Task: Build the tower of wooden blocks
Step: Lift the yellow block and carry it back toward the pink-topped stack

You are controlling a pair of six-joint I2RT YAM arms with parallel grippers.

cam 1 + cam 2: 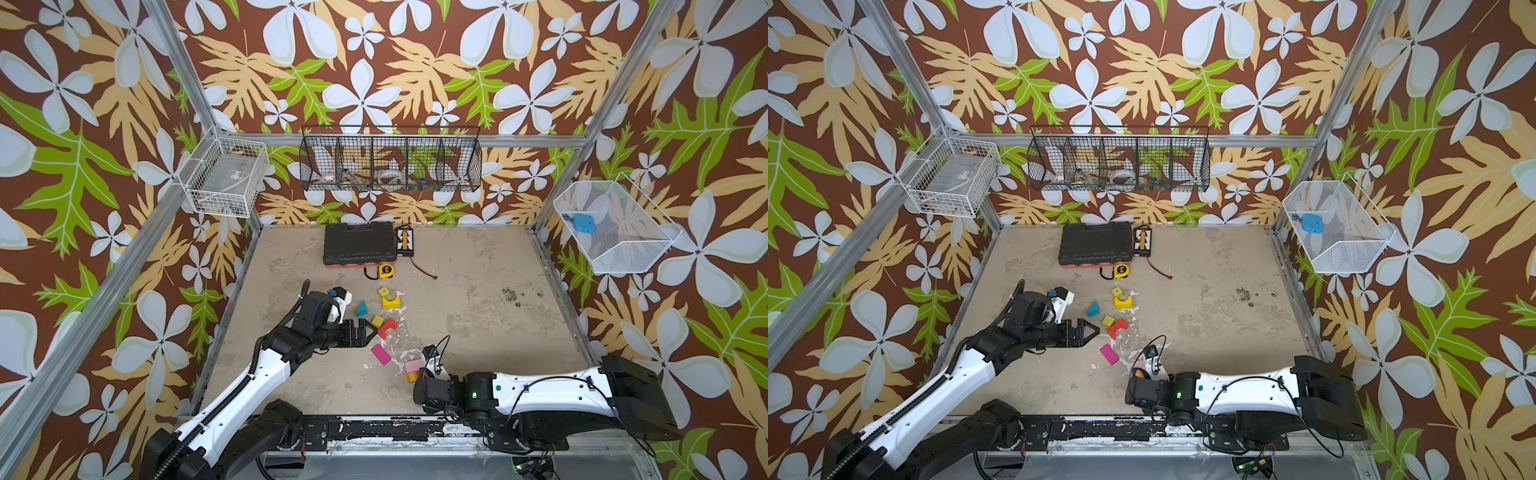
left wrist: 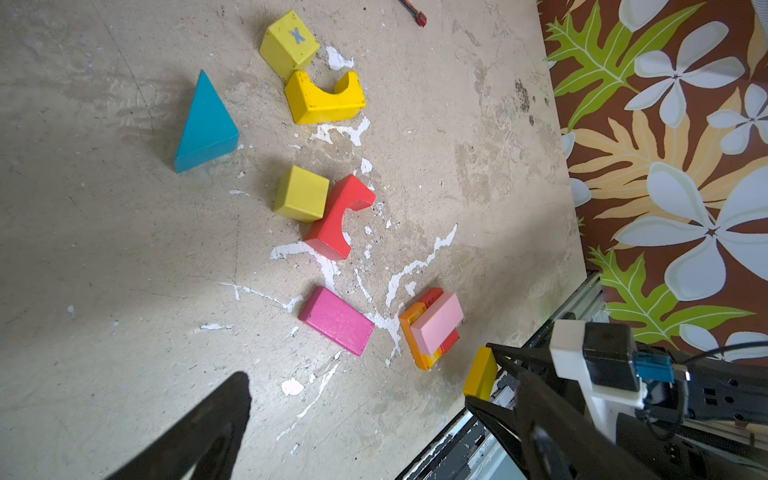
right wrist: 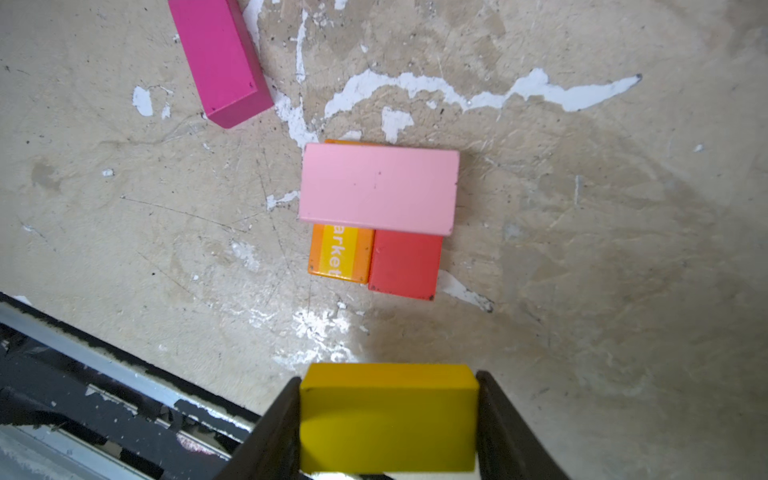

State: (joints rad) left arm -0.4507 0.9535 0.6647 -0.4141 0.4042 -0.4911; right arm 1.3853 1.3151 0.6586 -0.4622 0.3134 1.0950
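My right jaws are clamped on a yellow painted wooden brick [image 3: 388, 419], near the low tower [image 3: 378, 187] — pink brick over orange and red. My left jaws gape empty — six loose wood blocks [image 2: 336, 320] wait on the bench [image 2: 104, 249].

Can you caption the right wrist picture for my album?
The right gripper holds a yellow block near a pink block lying across an orange block and a red block.
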